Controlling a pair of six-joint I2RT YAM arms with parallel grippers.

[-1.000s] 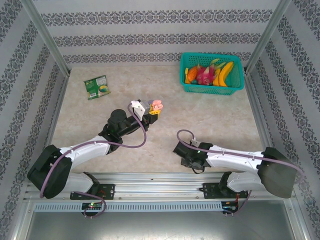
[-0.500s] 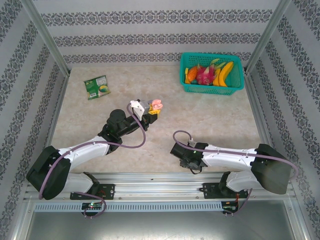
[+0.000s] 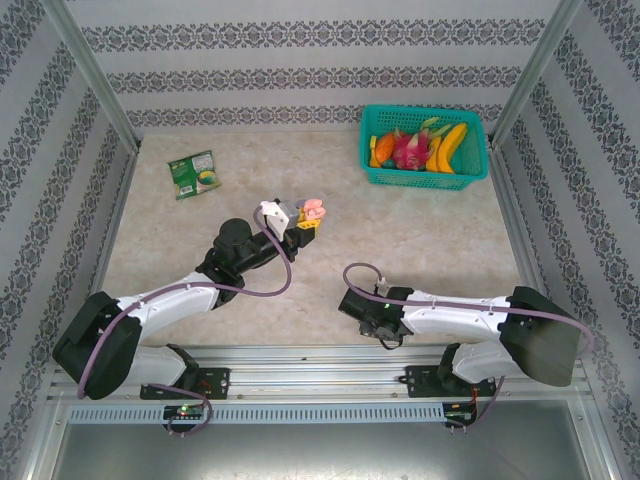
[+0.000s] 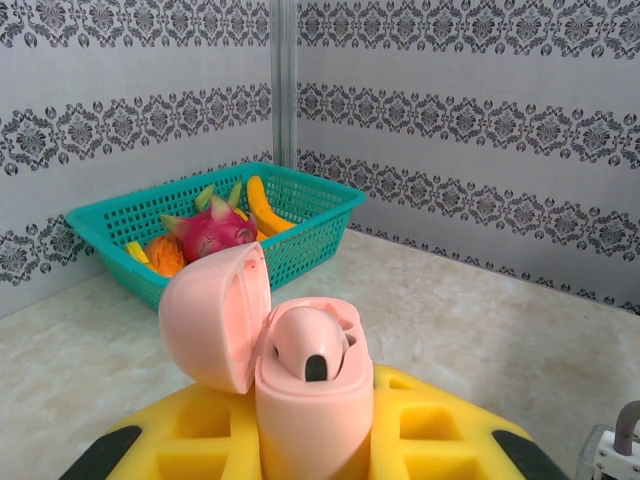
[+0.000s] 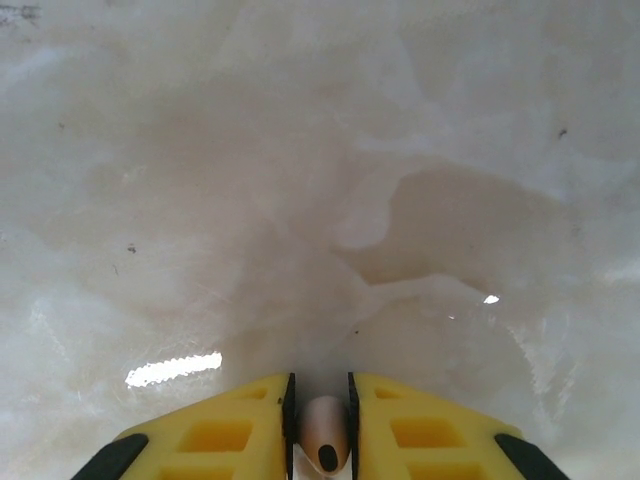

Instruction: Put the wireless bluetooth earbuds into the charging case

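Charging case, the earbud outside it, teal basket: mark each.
charging case [image 4: 315, 410]: left wrist view, front of its pink body.
earbud [image 5: 324, 425]: right wrist view, its pale body.
basket [image 4: 300, 255]: left wrist view, near mesh wall.

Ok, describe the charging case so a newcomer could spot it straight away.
On the pale marbled table, follow the left arm to its tip near the middle. There the yellow left gripper clamps the charging case: a small pale pink pod, lid flipped open, one earbud seated inside, unlike the flat green packet or the teal basket.
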